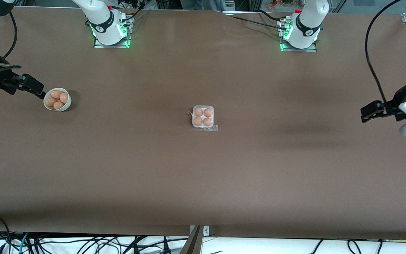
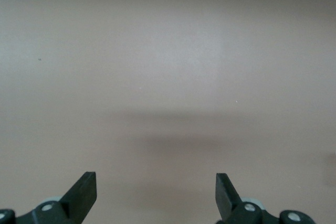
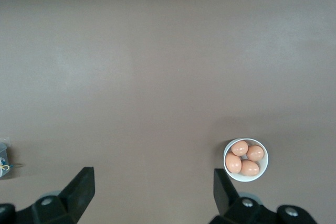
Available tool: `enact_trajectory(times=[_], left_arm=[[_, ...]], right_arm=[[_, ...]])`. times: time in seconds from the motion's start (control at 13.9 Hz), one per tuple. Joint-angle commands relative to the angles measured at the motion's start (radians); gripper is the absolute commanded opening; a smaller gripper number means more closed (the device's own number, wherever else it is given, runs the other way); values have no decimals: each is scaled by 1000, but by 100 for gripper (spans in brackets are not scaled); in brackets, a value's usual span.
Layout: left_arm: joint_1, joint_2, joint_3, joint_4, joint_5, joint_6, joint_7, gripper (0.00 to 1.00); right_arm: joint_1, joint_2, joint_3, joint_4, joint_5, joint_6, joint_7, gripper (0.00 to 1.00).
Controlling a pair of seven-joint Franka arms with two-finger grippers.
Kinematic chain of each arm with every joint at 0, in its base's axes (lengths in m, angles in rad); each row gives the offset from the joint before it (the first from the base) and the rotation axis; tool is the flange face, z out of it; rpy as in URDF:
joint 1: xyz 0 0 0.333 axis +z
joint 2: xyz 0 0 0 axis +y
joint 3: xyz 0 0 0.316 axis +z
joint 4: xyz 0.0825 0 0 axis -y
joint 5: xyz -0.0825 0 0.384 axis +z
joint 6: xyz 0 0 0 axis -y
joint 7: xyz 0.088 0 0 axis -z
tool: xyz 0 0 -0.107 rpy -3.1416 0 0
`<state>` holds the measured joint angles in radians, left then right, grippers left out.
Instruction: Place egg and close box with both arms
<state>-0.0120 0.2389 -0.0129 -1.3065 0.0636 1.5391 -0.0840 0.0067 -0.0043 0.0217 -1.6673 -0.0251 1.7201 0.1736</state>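
Hanging above the right arm's end of the worktop (image 1: 203,176), the right pincer (image 1: 34,86) sits just beside the white bowl (image 1: 57,100). Its fingers (image 3: 79,190) stand spread wide apart in the right wrist view, with nothing between them. The bowl holds four orange-tan eggs (image 1: 57,98) packed close together; the same bowl (image 3: 245,160) and its eggs (image 3: 244,158) appear in the right wrist view, resting on bare brown surface.

At the middle of the worktop rests the box (image 1: 203,117), well apart from the bowl and from both pincers. All four cells are filled, each with one egg (image 1: 198,112) of the same orange-tan look. The clear lid appears to lie down over the eggs, though this cannot be confirmed. A clear flap (image 1: 205,128) lies flat on the worktop along the box edge nearer the front camera. A small yellowish loop (image 1: 189,113) projects from the box side toward the right arm's end. One edge of the box (image 3: 2,157) is just visible in the right wrist view.

Above the left arm's end of the worktop hangs the left pincer (image 1: 367,114), well apart from the box. Its fingers (image 2: 84,190) are likewise spread wide and hold nothing, with only bare worktop (image 2: 168,77) below.
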Motion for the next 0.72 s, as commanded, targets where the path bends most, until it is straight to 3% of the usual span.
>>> enact_trajectory(times=[0.0,0.29,0.65], left_arm=[[16,-137,13,-201,-28,76,47,100],[15,-205,13,-306,-41,118,47,100],[26,-244,13,-313,-84,113,43,100]], right_arm=[[-8,-6,9,4,7,-13,3,100],[-8,-6,7,4,7,-13,3,100],[-8,-6,9,4,7,-14,3,100]])
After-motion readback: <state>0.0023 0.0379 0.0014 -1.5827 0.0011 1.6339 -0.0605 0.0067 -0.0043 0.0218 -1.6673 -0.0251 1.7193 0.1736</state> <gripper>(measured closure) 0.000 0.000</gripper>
